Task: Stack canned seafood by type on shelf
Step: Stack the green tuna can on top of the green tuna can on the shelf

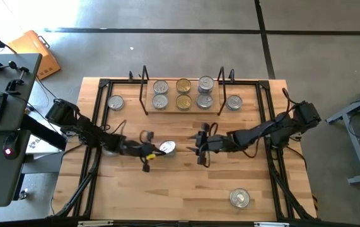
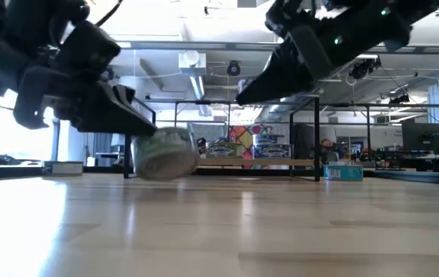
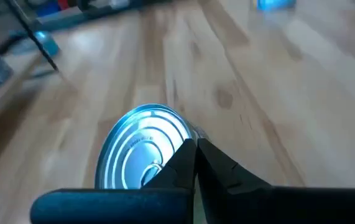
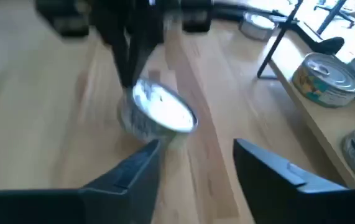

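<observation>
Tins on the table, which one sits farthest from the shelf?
The silver-topped tin alone near the table's front right edge, far from the shelf and from both arms.

Both arms reach in twd table centre, wrists low. Left gripper (image 1: 149, 153) sits left of centre, fingers (image 3: 193, 163) pressed tight together. Right gripper (image 1: 200, 149) faces it fm the right, close by, fingers (image 4: 141, 163) spread apart, nothing between them.
</observation>
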Controlling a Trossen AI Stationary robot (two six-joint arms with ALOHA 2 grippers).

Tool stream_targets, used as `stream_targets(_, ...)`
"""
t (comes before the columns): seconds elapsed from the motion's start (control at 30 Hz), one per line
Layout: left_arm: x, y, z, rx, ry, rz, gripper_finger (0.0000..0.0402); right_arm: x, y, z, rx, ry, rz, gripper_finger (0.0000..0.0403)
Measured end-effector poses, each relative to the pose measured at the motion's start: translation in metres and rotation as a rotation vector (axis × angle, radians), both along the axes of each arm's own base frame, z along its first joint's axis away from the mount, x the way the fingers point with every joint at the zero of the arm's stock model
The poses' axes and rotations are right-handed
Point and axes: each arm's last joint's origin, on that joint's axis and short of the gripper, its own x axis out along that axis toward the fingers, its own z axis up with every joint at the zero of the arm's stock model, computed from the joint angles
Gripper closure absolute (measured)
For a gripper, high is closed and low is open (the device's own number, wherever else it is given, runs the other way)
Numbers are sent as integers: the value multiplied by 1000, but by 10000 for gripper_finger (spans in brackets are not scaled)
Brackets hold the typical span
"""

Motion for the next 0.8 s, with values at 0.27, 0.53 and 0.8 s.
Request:
stream_targets(0.27, -22, 15, -5, -88, -117, 1, 401, 30, -1, -27, -324, 58, 273, 165)
stream_targets(0.53, -23, 16, -6, -107, -103, -27, 401, 85, -2, -36, -459, 94, 297, 164)
stream_targets(0.8, -23, 16, -6, -101, -110, -30, 401, 107, 3, -39, -505, 276, 385, 164)
